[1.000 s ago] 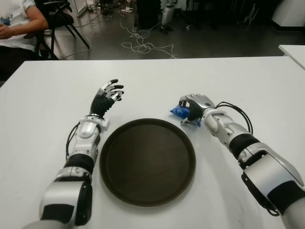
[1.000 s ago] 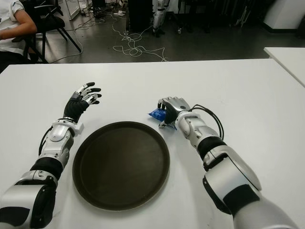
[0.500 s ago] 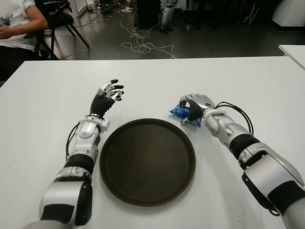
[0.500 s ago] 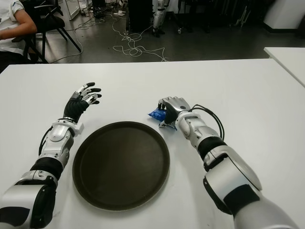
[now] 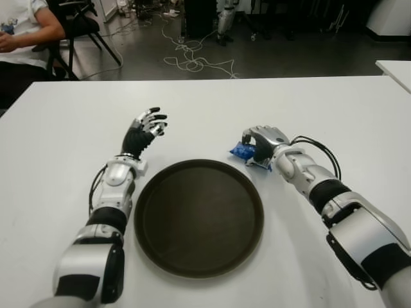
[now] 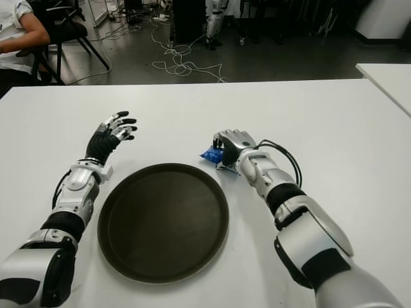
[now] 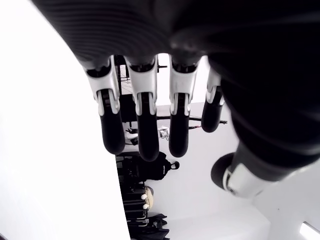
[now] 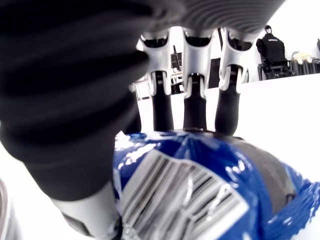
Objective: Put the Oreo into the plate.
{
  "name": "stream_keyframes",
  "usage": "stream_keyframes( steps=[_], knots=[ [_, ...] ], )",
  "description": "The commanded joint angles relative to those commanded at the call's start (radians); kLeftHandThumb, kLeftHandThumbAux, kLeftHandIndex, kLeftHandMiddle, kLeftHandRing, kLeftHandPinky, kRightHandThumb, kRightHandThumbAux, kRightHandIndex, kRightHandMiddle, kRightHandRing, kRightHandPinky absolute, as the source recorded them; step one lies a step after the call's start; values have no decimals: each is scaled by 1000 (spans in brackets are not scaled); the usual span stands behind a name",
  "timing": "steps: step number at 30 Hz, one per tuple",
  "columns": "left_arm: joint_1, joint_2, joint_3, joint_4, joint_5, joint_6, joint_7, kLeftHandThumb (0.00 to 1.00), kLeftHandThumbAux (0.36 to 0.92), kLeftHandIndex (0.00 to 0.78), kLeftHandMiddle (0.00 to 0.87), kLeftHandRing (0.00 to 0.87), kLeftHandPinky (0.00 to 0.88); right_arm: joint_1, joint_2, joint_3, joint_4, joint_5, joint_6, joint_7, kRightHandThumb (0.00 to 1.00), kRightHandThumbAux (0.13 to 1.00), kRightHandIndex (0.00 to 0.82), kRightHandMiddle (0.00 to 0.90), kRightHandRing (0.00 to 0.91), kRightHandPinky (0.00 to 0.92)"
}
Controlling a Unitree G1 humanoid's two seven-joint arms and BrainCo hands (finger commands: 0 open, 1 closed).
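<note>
The right hand (image 5: 262, 142) is curled down over the Oreo (image 5: 246, 153), a blue packet lying on the counter (image 5: 64, 122) just past the far right rim of the plate (image 5: 199, 217). In the right wrist view its fingers (image 8: 194, 107) press along the top of the wrapper with the thumb on the near side, so the packet is gripped, though it has not left the counter. The packet sits just beside the plate's rim, outside it.

The plate is round, dark and shallow, with a low raised lip all around and nothing lying in it. Bare white counter runs wide on every side of it, more beyond than near.

The left hand (image 5: 146, 129) shows off the plate's far left edge, fingers spread and loose, holding nothing; its wrist view shows the fingers (image 7: 142, 125) hanging straight and apart.

Counted: one plate, one Oreo packet, two hands.

Beyond the counter's far edge from the plate is a dark floor with a tangle of cables (image 5: 192, 56). A person (image 5: 22, 32) sits on a chair (image 5: 80, 25) off the far left corner, and a second white counter corner (image 5: 395, 67) shows at the far right.
</note>
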Motion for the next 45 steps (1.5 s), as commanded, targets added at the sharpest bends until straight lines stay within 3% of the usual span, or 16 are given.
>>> stream_keyframes(
  steps=[22,23,24,29,45],
  knots=[
    [1,3,-3,-3,8,8,15,63,645,190,280,273,302,-4,-7,28,-11,-28,25,20,217,860,540,691,694,693],
    [1,3,-3,-3,7,9,14,63,642,189,280,275,304,-4,-8,29,-11,-28,24,17,386,814,500,685,688,686],
    [1,3,-3,-3,7,9,14,64,639,188,281,276,305,-3,-8,30,-12,-29,24,15,494,784,474,679,681,679],
    [3,4,-2,-4,6,9,11,66,651,189,281,276,303,0,-8,33,-14,-28,23,2,654,740,437,673,671,667],
    [3,4,-5,-9,11,11,15,56,669,191,278,274,304,-2,-10,46,-7,-36,20,-17,686,731,428,657,653,640]
  ],
)
